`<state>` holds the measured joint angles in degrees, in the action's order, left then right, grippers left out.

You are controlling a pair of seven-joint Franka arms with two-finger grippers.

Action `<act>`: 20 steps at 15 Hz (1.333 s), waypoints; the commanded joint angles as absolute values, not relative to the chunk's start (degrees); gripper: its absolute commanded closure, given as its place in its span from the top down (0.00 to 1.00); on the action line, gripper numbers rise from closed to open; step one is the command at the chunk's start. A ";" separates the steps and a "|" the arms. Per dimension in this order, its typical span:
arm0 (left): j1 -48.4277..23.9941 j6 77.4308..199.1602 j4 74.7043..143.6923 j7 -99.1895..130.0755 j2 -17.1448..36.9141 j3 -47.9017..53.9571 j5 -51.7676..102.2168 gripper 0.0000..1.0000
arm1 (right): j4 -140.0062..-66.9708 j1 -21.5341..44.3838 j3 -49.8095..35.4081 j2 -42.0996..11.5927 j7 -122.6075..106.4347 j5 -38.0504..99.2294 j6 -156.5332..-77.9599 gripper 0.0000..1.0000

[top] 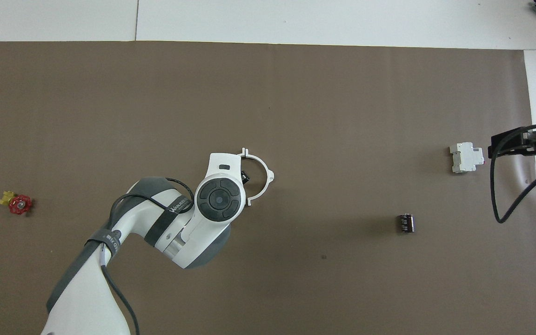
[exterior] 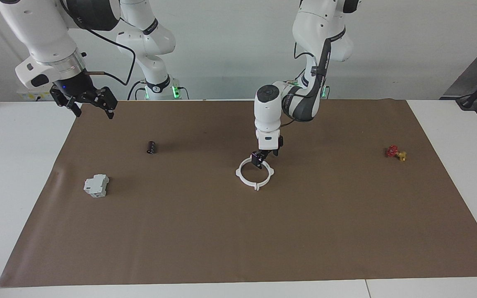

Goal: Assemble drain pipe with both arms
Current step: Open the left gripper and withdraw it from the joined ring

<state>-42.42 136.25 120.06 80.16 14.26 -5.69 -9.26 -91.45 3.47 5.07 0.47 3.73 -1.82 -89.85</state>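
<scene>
White plastic makes up the drain pipe (exterior: 254,173), a closed ring with outer tabs lying flat on the brown mat (exterior: 238,231) at the centre of the frame in the facing view. The left gripper (exterior: 264,156) hangs just over the ring's upper edge with its fingers apart and nothing between them. The right gripper (exterior: 84,100) waits at the upper left of the frame, over the mat's corner, fingers also spread and empty.

Judging by the joined halves, assembly looks finished and the step in hand is release; the next move calls for a straight lift clear of the ring without catching a tab.

Small lettering shows on the left arm's grey band in the overhead view, too small to read.
</scene>
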 commanded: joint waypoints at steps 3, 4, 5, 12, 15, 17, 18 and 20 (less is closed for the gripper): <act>-41.57 128.06 116.98 78.84 8.98 -6.15 -9.84 1.00 | -91.58 2.64 4.48 0.79 2.46 -2.46 -89.12 1.00; -41.57 126.66 116.90 78.49 7.49 -6.24 -9.84 1.00 | -91.58 2.64 4.48 0.79 2.46 -2.46 -89.12 1.00; -41.14 124.30 116.63 76.75 5.73 -6.33 -9.84 1.00 | -91.58 2.64 4.48 0.79 2.46 -2.46 -89.12 1.00; -32.54 106.35 113.03 48.99 -0.96 -6.33 -9.84 1.00 | -91.58 2.64 4.48 0.79 2.46 -2.46 -89.03 1.00; -25.43 105.56 113.55 36.96 -6.31 -6.33 -9.76 1.00 | -91.58 2.64 4.48 0.79 2.46 -2.46 -89.12 1.00; -20.24 102.15 113.55 26.77 -9.30 -6.33 -9.67 1.00 | -91.58 2.64 4.48 0.79 2.46 -2.46 -89.12 1.00; -18.30 101.08 113.55 22.80 -10.10 -6.33 -9.67 1.00 | -91.58 2.64 4.48 0.79 2.46 -2.46 -89.12 1.00; -14.00 100.72 113.55 16.90 -11.51 -6.33 -9.76 1.00 | -91.58 2.64 4.48 0.79 2.46 -2.46 -89.12 1.00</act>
<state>-17.30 102.05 112.78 22.02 -9.53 -7.16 -9.27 -91.45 3.47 5.07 0.47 3.73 -1.82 -89.85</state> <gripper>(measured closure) 0.000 0.000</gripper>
